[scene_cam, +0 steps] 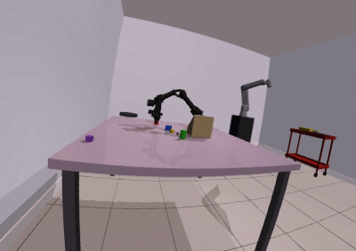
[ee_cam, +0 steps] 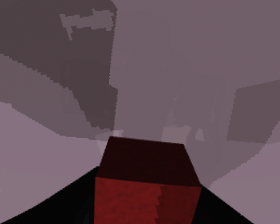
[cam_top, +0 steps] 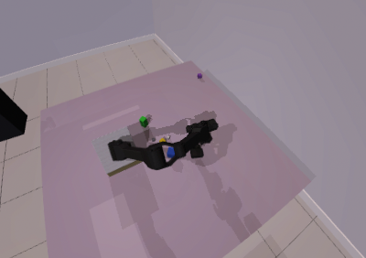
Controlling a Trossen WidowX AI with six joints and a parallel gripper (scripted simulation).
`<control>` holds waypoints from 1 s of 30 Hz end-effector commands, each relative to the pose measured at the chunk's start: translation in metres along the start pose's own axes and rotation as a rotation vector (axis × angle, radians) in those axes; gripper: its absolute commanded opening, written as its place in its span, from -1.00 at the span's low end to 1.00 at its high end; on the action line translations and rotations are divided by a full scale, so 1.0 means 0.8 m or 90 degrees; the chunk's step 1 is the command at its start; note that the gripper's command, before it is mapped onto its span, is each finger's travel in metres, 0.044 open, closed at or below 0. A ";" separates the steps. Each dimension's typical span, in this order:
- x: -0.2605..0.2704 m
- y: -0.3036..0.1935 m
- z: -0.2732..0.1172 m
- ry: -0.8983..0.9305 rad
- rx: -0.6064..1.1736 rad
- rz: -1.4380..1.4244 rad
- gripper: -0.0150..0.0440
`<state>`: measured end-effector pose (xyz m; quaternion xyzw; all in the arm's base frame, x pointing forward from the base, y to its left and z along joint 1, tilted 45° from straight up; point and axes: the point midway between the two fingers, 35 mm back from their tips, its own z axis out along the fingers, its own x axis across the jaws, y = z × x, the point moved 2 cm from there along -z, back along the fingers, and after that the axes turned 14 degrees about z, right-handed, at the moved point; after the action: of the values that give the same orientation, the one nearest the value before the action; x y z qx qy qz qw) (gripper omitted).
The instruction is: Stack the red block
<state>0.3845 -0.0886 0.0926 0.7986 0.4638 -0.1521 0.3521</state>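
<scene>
1. Arm (cam_top: 156, 155): all black, no second colour anywhere on the links.
2. Links are slim and blocky, with thicker lumps at the joints (clearest in the exterior view).
3. Base end (cam_top: 120, 149) is a chunkier, squarish black housing.
4. Wrist end widens into a boxy black cluster carrying the gripper (scene_cam: 156, 120).
5. Fingers: plain flat black, showing as two dark wedges along the lower edge of the wrist view, no visible pads or texture.
6. No markings, labels, screws or cables can be made out (too small and dark in the wide views).
7. Finish looks matte, no highlights.
</scene>
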 end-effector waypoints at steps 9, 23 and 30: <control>-0.002 0.004 -0.075 0.004 -0.010 0.008 -0.49; -0.002 0.004 -0.104 0.005 -0.010 0.008 -0.49; 0.021 -0.015 -0.107 0.016 -0.008 0.005 -0.49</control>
<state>0.3779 -0.0305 0.1494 0.8018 0.4584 -0.1427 0.3559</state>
